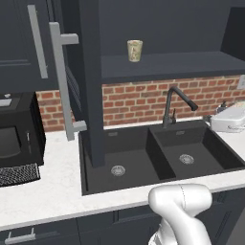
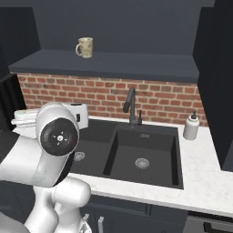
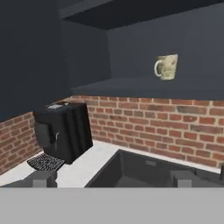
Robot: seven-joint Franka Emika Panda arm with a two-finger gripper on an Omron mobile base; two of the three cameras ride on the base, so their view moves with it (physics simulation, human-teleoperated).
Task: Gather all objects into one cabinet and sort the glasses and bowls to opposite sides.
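tool (image 3: 112, 178) tips apart and empty, high over the bench (image 1: 57, 191) by the sink (image 1: 158, 155); cream cup (image 1: 135, 50) stands upright on the open cabinet (image 1: 167, 64) shelf, so we'd raise, approach level, clear of its handle.

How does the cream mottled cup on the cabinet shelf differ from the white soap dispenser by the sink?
The cream mottled cup stands up on the dark cabinet shelf; the white soap dispenser stands lower, on the pale counter. The cup is open-topped with a side handle; the dispenser is closed, with a dark pump on top. The cup is mottled, the dispenser plain. Both stand upright.
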